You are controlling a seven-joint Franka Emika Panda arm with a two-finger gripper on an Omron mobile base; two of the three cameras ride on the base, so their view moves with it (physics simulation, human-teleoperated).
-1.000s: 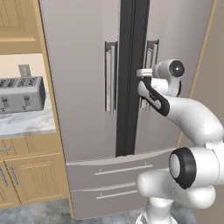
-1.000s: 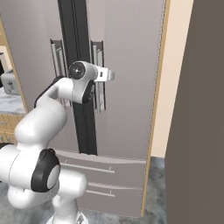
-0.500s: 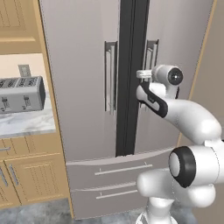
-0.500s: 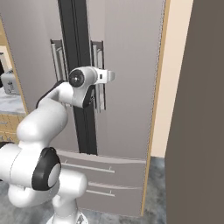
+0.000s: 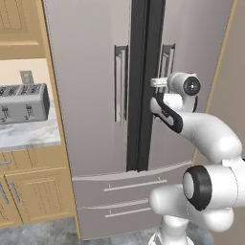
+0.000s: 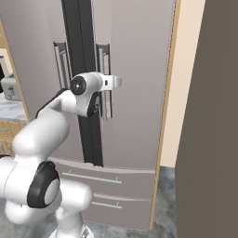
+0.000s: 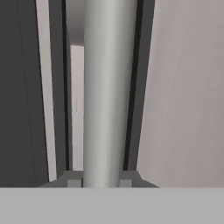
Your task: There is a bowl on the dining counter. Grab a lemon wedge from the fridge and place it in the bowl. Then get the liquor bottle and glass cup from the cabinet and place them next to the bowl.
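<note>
Left base view: the white arm's gripper (image 5: pixel 160 82) is sitting at the right door's vertical grey metal handle (image 5: pixel 166 62) on the tall grey double-door fridge (image 5: pixel 95 72).

Right base view: the gripper (image 6: pixel 115 82) is meeting that handle (image 6: pixel 104 60).

Hand view: the handle (image 7: pixel 107 87) is running between the dark fingertips (image 7: pixel 73 180), which are clasping it.

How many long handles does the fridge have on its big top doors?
2. The left door handle stands beside the dark middle gap. The right door handle is on the other side, where the claw is. The drawers below have their own handles.
</note>
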